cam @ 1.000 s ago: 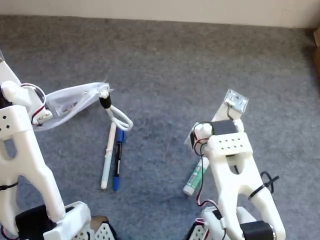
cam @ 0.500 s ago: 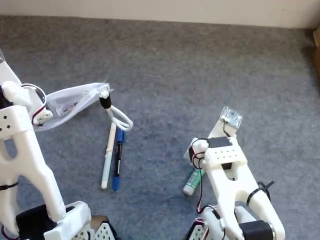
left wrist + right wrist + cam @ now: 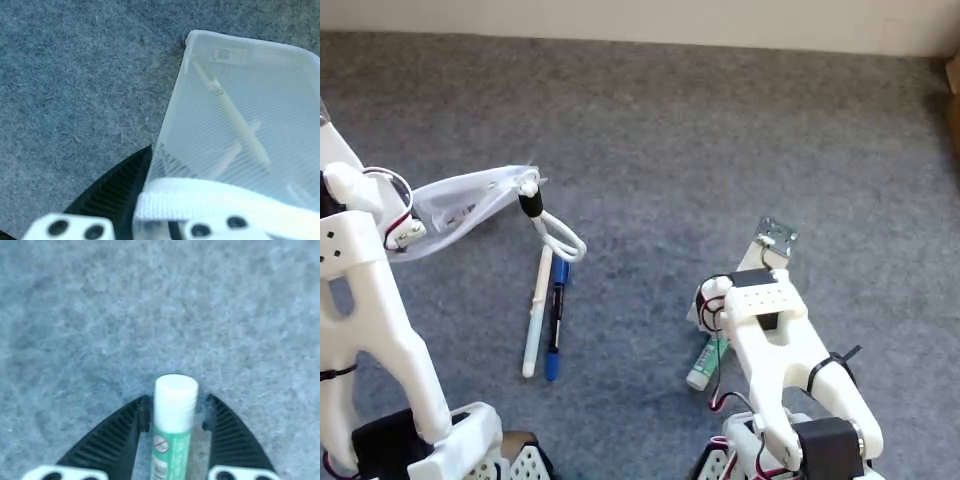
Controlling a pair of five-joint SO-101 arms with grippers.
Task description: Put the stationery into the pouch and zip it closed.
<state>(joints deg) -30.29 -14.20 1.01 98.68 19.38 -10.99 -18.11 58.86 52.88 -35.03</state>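
High view, five o'clock: straddles the glue stick [image 3: 704, 366] with the right gripper [image 3: 175, 402], jaws narrowly apart, seemingly unclamped. Pinches the pouch [image 3: 460, 205] at ten o'clock in the left gripper [image 3: 408, 228]. Needs closing, lifting, carrying toward ten o'clock.

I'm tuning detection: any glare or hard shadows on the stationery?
High view: even light, only soft shadows beside the pens. Right wrist view: the glue stick has a bright white cap, no glare. Left wrist view: pouch mesh lets light through, contents show pale.
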